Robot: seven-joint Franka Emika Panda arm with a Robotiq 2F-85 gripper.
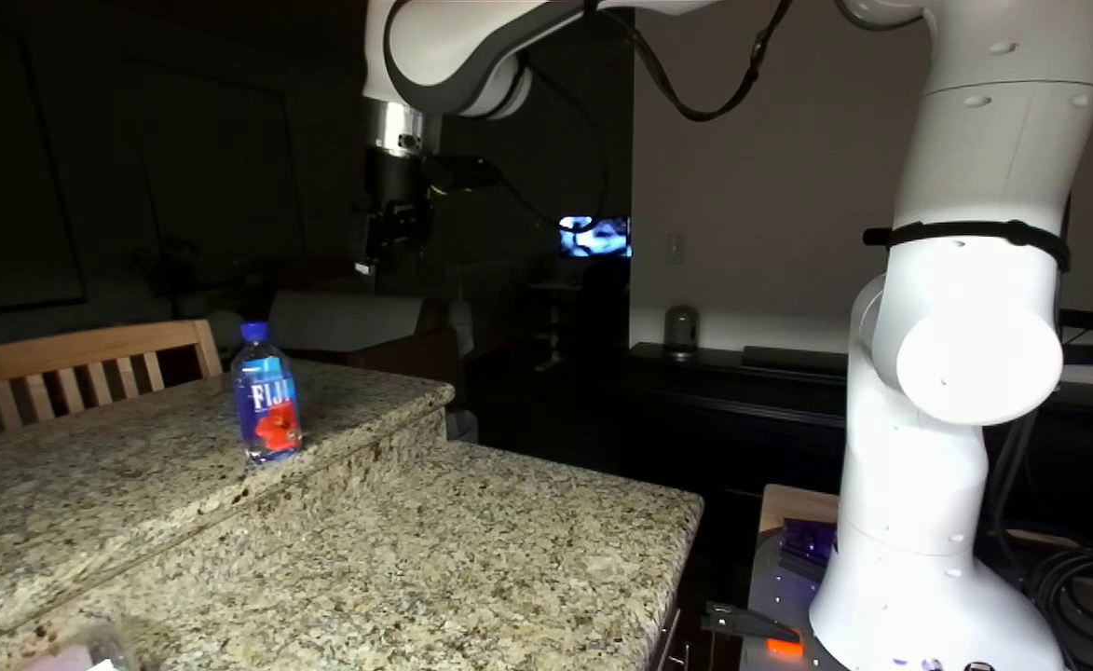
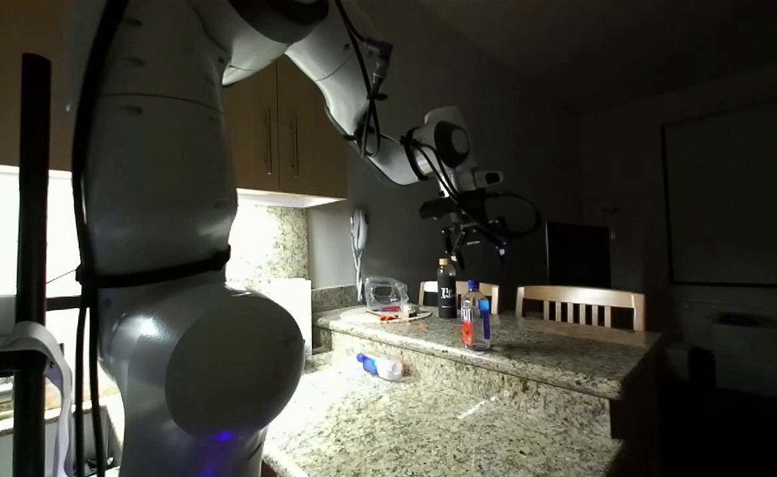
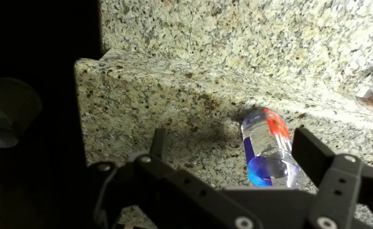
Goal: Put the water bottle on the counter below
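The water bottle (image 1: 268, 401), clear with a blue cap and a blue and red label, stands upright on the raised granite ledge (image 1: 117, 475), near its edge. It also shows in an exterior view (image 2: 475, 321). The counter below (image 1: 471, 559) is the broad lower slab beside the ledge; it also shows in an exterior view (image 2: 441, 424) and at the top of the wrist view (image 3: 237, 28). My gripper (image 2: 478, 252) is open and empty, above the bottle and apart from it. In the wrist view the bottle (image 3: 262, 143) shows between the fingers, closer to the right one; its cap is hidden.
A second clear bottle (image 2: 380, 366) lies on its side on the lower counter by the ledge wall. On the ledge stand a black bottle (image 2: 446, 291) and a clear plastic container (image 2: 387, 293) with small red things. Wooden chairs (image 1: 89, 359) stand behind the ledge.
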